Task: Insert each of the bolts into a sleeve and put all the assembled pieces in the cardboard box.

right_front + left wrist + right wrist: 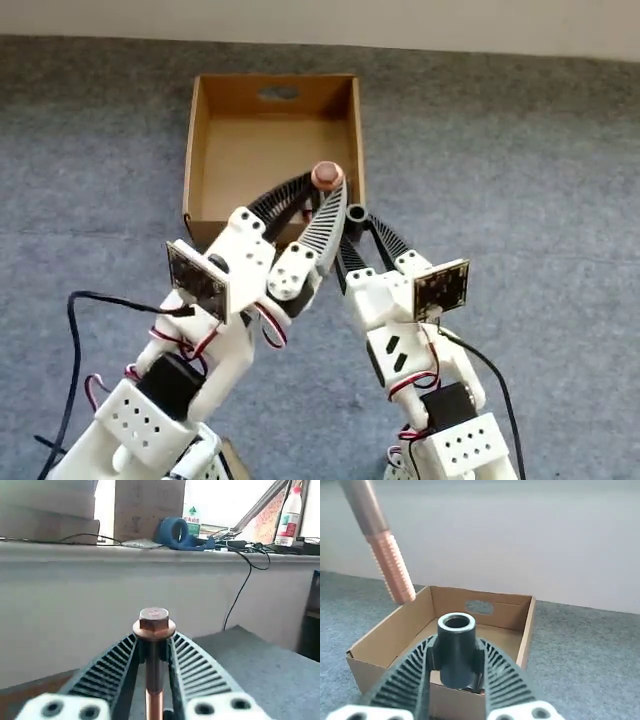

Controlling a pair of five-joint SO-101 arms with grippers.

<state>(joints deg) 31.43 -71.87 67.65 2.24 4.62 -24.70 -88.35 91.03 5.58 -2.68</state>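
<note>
My left gripper (318, 195) is shut on a copper bolt (154, 650), held upright with its hex head (327, 176) on top, just above the near right corner of the cardboard box (215, 120). My right gripper (352, 222) is shut on a dark sleeve (456, 647), open end up, close to the right of the bolt. In the right wrist view the bolt's threaded tip (395, 572) hangs above and to one side of the sleeve's opening (456, 622). The box (485, 630) stands behind the sleeve.
Grey carpet (520, 150) covers the table around the box. Both arms stand close together at the near side. A pale wall (75, 605) rises beyond the table, with cables and clutter on its ledge.
</note>
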